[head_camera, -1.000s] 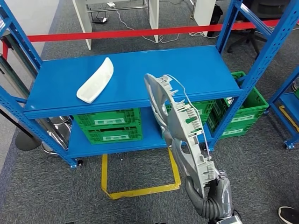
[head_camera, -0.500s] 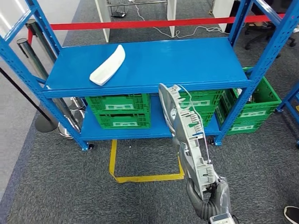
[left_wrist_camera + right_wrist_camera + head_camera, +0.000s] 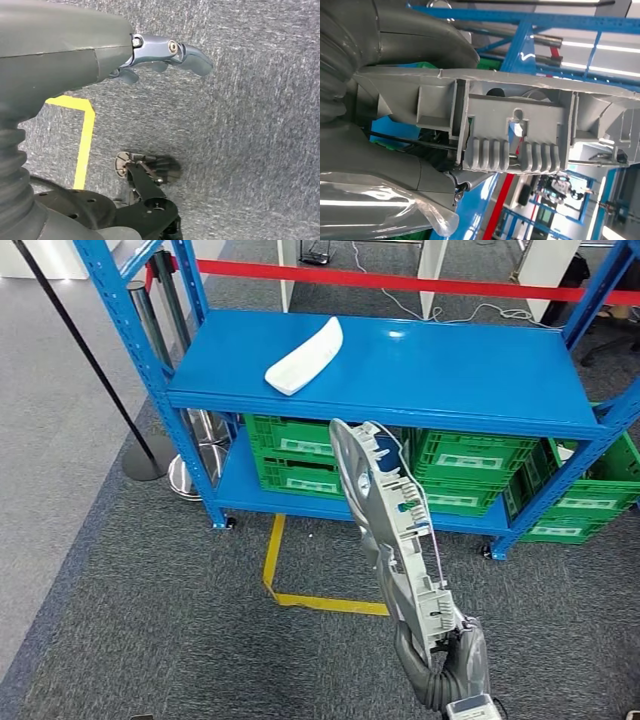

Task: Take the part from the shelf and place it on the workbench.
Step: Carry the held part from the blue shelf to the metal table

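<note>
My right hand grips the lower end of a long grey plastic part with ribs and clips, and holds it up in front of the blue shelf. The right wrist view shows the same part close up, clamped between the thumb and the fingers. A second, white curved part lies on the shelf's upper board at the left. My left hand hangs over the grey carpet with its fingers spread and nothing in it.
Green crates fill the shelf's lower level, and another crate stands at the right. A yellow taped square marks the carpet before the shelf. A red barrier tape runs behind, with a stanchion at the left.
The whole picture has shifted: the camera has turned left and the shelf now lies further right. My right hand still holds the grey part the same way.
</note>
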Robot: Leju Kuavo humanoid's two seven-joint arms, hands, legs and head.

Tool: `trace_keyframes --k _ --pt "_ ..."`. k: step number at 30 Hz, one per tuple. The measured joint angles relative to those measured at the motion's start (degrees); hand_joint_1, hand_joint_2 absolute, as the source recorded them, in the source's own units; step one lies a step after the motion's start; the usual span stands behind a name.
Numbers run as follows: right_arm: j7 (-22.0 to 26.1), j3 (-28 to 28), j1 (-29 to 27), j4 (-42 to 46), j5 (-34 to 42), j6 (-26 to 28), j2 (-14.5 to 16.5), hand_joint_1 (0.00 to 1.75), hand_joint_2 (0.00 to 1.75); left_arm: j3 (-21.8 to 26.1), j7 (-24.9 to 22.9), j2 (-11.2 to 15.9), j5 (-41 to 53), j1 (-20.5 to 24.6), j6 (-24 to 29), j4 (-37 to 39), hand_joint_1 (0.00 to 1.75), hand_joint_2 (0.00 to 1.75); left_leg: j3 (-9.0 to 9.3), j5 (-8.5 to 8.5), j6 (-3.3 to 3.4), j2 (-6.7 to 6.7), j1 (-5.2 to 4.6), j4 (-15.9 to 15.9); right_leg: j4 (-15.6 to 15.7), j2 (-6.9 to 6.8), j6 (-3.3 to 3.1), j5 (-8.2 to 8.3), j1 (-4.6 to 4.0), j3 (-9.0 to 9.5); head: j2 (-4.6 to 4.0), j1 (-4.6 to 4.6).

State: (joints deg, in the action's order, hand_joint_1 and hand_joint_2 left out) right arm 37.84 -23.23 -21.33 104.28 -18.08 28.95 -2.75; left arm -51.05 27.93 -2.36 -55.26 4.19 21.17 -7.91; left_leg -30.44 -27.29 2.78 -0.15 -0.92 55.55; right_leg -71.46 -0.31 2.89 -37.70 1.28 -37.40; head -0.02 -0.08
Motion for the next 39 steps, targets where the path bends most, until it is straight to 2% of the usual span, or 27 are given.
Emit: trace_keyframes --k 1,2,3,5,6,7,8,10,12,14,20,22,23,24,26,27,28,29,31,32,33,34,35,36,37,38,39 --pt "-0.1 0.0 -0.2 0.0 0.0 0.1 0.0 1.75 1.75 -0.3 -0.3 -0.1 0.3 0.1 0.1 0.0 0.00 1.75 -0.66 0.35 0.08 -0.52 -0.14 0.3 -2.1 0.14 -0.11 -0.50 -0.18 -0.18 0.00 -0.02" --pt "-0.2 0.1 -0.4 0.0 0.0 0.3 0.0 1.75 1.75 -0.6 -0.8 -0.2 0.6 0.1 0.3 0.0 0.00 1.75 -1.36 0.67 0.09 -1.11 -0.23 0.6 -2.0 0.22 -0.28 0.22 -0.36 0.65 0.00 -0.02" --pt "-0.2 0.1 -0.6 0.1 0.0 0.5 0.0 1.75 1.75 -0.9 -1.2 -0.3 0.8 0.1 0.5 0.0 0.00 1.75 -2.05 0.94 0.04 -1.74 -0.28 1.1 0.2 0.44 -0.51 1.74 -0.50 2.45 0.00 -0.01" --pt "-0.3 0.4 -1.1 0.4 -0.1 0.9 0.0 1.75 1.75 -1.6 -1.9 -0.5 1.1 0.2 0.8 0.0 0.00 1.75 -3.46 1.43 -0.22 -3.02 -0.37 2.1 8.0 2.30 -1.14 4.37 -0.64 7.69 0.00 -0.01" --pt "-0.4 0.5 -1.3 0.6 -0.2 1.0 0.0 1.75 1.75 -1.9 -2.0 -0.6 1.2 0.2 0.9 0.0 0.00 1.75 -4.12 1.75 -0.41 -3.60 -0.42 2.5 11.2 3.32 -1.39 4.76 -0.62 9.70 0.00 -0.02" --pt "-0.4 0.7 -1.6 0.9 -0.3 1.1 0.0 1.75 1.75 -2.1 -2.1 -0.6 1.2 0.3 1.0 0.0 0.00 1.75 -4.73 2.18 -0.64 -4.16 -0.44 2.9 13.3 4.02 -1.58 4.69 -0.61 10.87 0.00 -0.04" --pt "-0.4 0.8 -1.8 1.1 -0.3 1.2 0.0 1.75 1.75 -2.3 -2.2 -0.7 1.3 0.3 1.0 0.0 0.00 1.75 -5.25 2.70 -0.90 -4.68 -0.44 3.1 14.0 4.08 -1.73 4.52 -0.66 11.20 0.00 -0.05" --pt "-0.5 1.0 -2.1 1.5 -0.5 1.4 0.0 1.75 1.75 -2.5 -2.2 -0.6 1.4 0.2 1.0 0.1 0.00 1.75 -6.01 3.29 -1.54 -5.30 -0.51 3.3 14.3 2.79 -2.10 5.09 -0.53 10.47 0.00 -0.05" --pt "-0.5 1.2 -2.3 1.8 -0.6 1.5 0.0 1.75 1.75 -2.7 -2.1 -0.6 1.4 0.1 1.1 0.2 0.00 1.75 -6.75 0.83 -2.45 -3.71 -0.51 5.0 14.4 1.36 -2.80 5.94 -0.21 9.49 0.00 -0.28" --pt "-0.5 1.2 -2.5 2.0 -0.7 1.6 0.0 1.75 1.75 -2.8 -2.1 -0.6 1.4 0.1 1.1 0.2 0.00 1.75 -7.25 -2.02 -3.09 -1.92 -0.26 7.0 14.5 0.59 -3.28 6.36 -0.13 8.85 0.00 -0.52" --pt "-0.5 1.2 -2.6 2.0 -0.7 1.6 0.0 1.75 1.75 -2.9 -2.1 -0.6 1.5 0.2 1.1 0.2 0.00 1.75 -7.48 -3.03 -3.28 -1.62 -0.13 8.0 14.4 0.34 -3.36 6.51 -0.14 8.76 0.00 -0.54" --pt "-0.5 1.3 -2.7 2.2 -0.8 1.7 0.0 1.75 1.75 -3.1 -2.1 -0.6 1.6 0.3 1.1 0.2 0.00 1.75 -8.26 -6.00 -3.82 -1.06 0.36 12.2 14.3 -0.59 -3.36 7.00 -0.17 8.29 0.00 -0.56" --pt "-0.6 1.5 -2.8 2.3 -0.9 1.7 0.0 1.75 1.75 -3.3 -2.1 -0.6 1.7 0.4 1.1 0.2 0.00 1.75 -7.43 -5.86 -4.37 -0.66 0.95 14.1 14.0 -1.80 -3.19 7.63 -0.13 7.19 0.00 -0.57" --pt "-0.6 1.6 -2.9 2.6 -0.9 1.7 0.0 1.75 1.75 -3.5 -2.0 -0.7 1.8 0.8 1.1 0.2 0.00 1.75 -4.25 -5.98 -4.52 0.72 1.24 12.0 13.6 -3.65 -2.61 8.69 -0.08 5.85 0.00 -0.55" --pt "-0.7 1.9 -2.8 3.2 -1.0 1.8 0.0 1.75 1.75 -3.8 -2.0 -0.8 2.0 1.1 1.1 0.2 0.00 1.75 2.30 -3.55 -3.95 2.67 1.19 4.2 13.2 -7.07 -1.18 10.84 0.18 3.68 0.00 -0.54" --pt "-0.7 2.0 -2.8 3.4 -1.0 1.8 0.0 1.75 1.75 -3.9 -2.0 -0.8 2.0 1.2 1.1 0.2 0.00 1.75 4.20 -3.50 -3.07 3.31 0.89 0.2 13.2 -7.89 -0.47 11.40 0.34 3.32 0.00 -0.52" --pt "-0.7 2.0 -2.9 3.4 -1.0 1.8 0.0 1.75 1.75 -3.9 -2.0 -0.9 1.9 1.0 1.1 0.2 0.00 1.75 3.60 -2.79 -2.42 2.80 0.81 0.0 13.0 -7.06 -0.15 10.81 0.49 3.03 0.00 -0.51" --pt "-0.7 2.0 -2.9 3.4 -1.0 1.8 0.0 1.75 1.75 -3.9 -2.0 -0.9 1.9 0.9 1.1 0.2 0.00 1.75 2.94 -2.04 -1.76 2.32 0.81 -0.2 11.9 -5.48 0.01 9.16 0.57 2.52 0.00 -0.48" --pt "-0.7 2.1 -3.2 3.5 -1.0 1.8 0.0 1.75 1.75 -3.9 -2.0 -1.0 1.9 0.9 1.0 0.2 0.00 1.75 1.32 -0.57 -0.78 1.23 0.55 -0.3 6.5 -1.55 -0.13 3.48 0.41 0.98 0.00 -0.40" --pt "-0.8 2.1 -3.2 3.5 -1.0 1.8 0.0 1.75 1.75 -3.9 -2.0 -1.0 1.9 1.0 1.0 0.2 0.00 1.75 0.42 0.10 -0.47 0.60 0.30 -0.2 3.0 -0.52 -0.38 0.99 0.17 0.30 0.00 -0.40" --pt "-0.8 2.2 -3.2 3.5 -1.0 1.8 0.0 1.75 1.75 -3.9 -2.0 -1.1 1.9 1.1 0.9 0.2 0.00 1.75 -0.49 0.78 -0.28 -0.07 0.02 -0.1 0.0 -0.06 -0.63 -0.27 -0.12 0.01 0.00 -0.41" --pt "-0.8 2.2 -3.3 3.5 -1.1 1.7 0.0 1.75 1.75 -4.0 -2.0 -1.2 1.9 1.1 0.9 0.2 0.00 1.75 -1.44 1.44 -0.18 -0.73 -0.24 0.1 -1.5 0.14 -0.96 -0.07 -0.46 0.34 0.00 -0.43" --pt "-0.8 2.3 -3.3 3.5 -1.3 1.7 0.0 1.75 1.75 -4.0 -2.0 -1.2 1.9 1.0 0.9 0.2 0.00 1.75 -2.44 2.08 -0.16 -1.42 -0.43 0.3 -1.2 0.30 -1.34 1.32 -0.81 1.55 0.00 -0.43" --pt "-0.8 2.3 -3.3 3.5 -1.9 1.8 0.0 1.75 1.75 -4.0 -2.0 -1.3 1.9 1.0 0.9 0.2 0.00 1.75 -3.39 2.69 -0.19 -2.14 -0.55 0.6 1.1 0.70 -1.77 3.20 -1.10 3.66 0.00 -0.43" --pt "-0.8 2.4 -3.3 3.6 -2.6 1.8 0.0 1.75 1.75 -4.1 -2.0 -1.3 1.9 1.0 0.9 0.2 0.00 1.75 -4.32 3.25 -0.27 -2.82 -0.63 1.0 4.8 1.71 -2.20 4.53 -1.31 6.43 0.00 -0.43" --pt "-0.8 2.4 -3.2 3.8 -3.5 1.9 0.0 1.75 1.75 -4.2 -2.1 -1.4 2.0 1.1 0.9 0.2 0.00 1.75 -5.15 3.77 -0.37 -3.51 -0.76 1.5 9.1 2.89 -2.53 5.01 -1.36 9.46 0.00 -0.43" --pt "-0.9 2.4 -3.2 4.0 -4.3 1.9 0.0 1.75 1.75 -4.4 -2.1 -1.4 2.0 1.2 0.9 0.2 0.00 1.75 -5.80 4.34 -0.50 -4.12 -0.87 1.9 12.5 3.88 -2.70 4.77 -1.38 11.65 0.00 -0.43"
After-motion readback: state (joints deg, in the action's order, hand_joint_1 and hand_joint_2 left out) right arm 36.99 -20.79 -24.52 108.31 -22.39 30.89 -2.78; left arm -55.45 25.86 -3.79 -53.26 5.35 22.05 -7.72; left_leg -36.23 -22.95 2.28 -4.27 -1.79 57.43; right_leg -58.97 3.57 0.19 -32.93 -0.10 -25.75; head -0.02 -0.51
